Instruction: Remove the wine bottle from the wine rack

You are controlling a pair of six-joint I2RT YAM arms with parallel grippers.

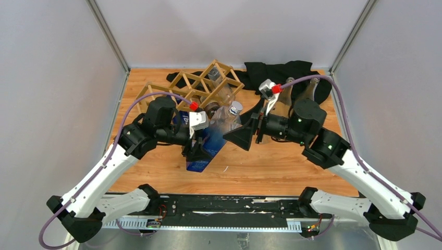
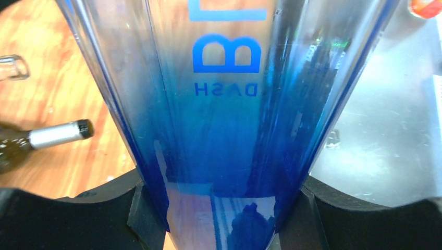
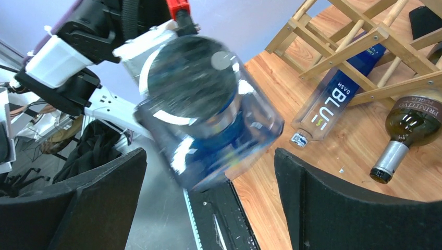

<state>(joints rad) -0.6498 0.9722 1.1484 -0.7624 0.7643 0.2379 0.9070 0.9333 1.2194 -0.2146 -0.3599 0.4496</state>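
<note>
The square bottle (image 2: pixel 224 104) is sitting clamped between the left gripper's (image 2: pixel 221 208) fingers (image 2: pixel 140 213), its body running out past their tips. Its capped end is pointing toward the gap between the right gripper's (image 3: pixel 211 177) fingers (image 3: pixel 354 208), just ahead of them and touching neither. Beyond the right-hand finger, the wine rack (image 3: pixel 365 41) is standing on the table (image 3: pixel 323 166). A BLU DASH bottle (image 3: pixel 333 101) is lying in one cell, neck sloping toward the fingers, and a Primitivo wine bottle (image 3: pixel 412 122) is lying just beside it, farther out on that finger's side.
</note>
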